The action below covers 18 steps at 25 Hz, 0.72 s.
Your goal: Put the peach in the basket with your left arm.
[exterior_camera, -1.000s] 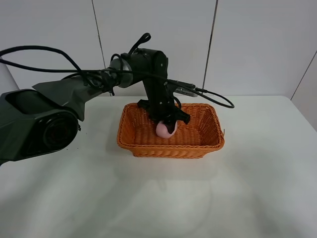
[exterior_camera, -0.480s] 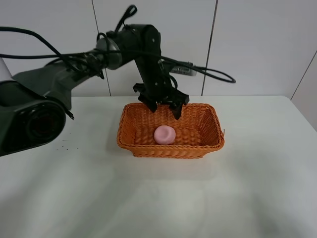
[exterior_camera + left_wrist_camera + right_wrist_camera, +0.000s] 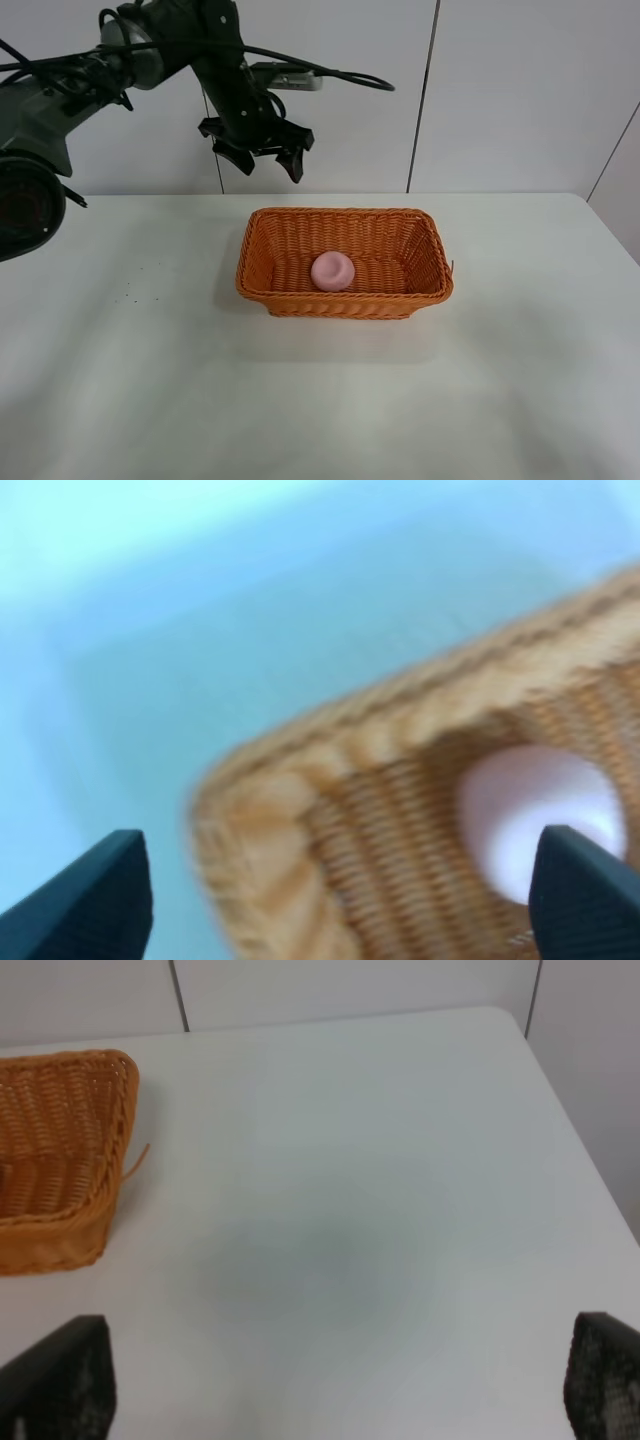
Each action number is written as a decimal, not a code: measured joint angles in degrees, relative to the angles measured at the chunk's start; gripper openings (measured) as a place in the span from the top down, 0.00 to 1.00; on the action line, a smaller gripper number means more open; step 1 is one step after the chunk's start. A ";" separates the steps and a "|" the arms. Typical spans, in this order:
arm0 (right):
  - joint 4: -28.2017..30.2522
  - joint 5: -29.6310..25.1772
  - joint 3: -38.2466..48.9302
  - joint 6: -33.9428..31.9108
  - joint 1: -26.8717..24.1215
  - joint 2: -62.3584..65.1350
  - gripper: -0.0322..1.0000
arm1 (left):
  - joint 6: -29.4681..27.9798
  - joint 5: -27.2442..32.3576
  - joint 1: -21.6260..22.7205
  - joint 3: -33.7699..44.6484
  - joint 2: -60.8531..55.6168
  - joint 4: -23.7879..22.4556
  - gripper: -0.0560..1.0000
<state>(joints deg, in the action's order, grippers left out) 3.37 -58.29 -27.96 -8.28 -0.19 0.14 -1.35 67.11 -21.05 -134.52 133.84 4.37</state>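
Left gripper (image 3: 259, 163) aloft, jaws spread wide, empty.

We see the pale-pink peach (image 3: 332, 271) lying dimple-up on the floor of the orange wicker basket (image 3: 345, 300), left of its middle. Our left gripper (image 3: 260, 165) hangs high, spread wide, apart from both.

bright, even light with soft shadows; the left wrist view is heavily motion-blurred.

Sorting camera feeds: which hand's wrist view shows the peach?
The left hand, open, high behind the basket: its view shows the peach inside. The right hand's view shows only a basket corner and table.
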 joint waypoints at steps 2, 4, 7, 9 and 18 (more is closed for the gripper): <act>0.00 0.00 0.00 0.00 0.00 0.00 0.30 | 0.27 0.00 3.20 0.00 0.00 0.00 0.12; 0.00 0.00 0.00 0.00 0.00 0.00 0.30 | 0.41 0.00 6.96 0.00 0.00 -0.06 0.12; 0.00 0.00 0.00 0.00 0.00 0.00 0.30 | 0.60 0.00 12.12 0.00 0.00 -0.26 0.12; 0.00 0.00 0.00 0.00 0.00 0.00 0.30 | 0.66 0.00 15.06 0.00 0.00 -0.45 0.12; 0.00 0.00 0.00 0.00 0.00 0.00 0.30 | 1.89 -0.05 21.84 6.35 -0.52 -0.89 0.13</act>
<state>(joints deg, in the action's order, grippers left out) 3.37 -58.29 -27.96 -8.28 -0.19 0.14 0.54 67.06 0.79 -128.18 133.32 3.48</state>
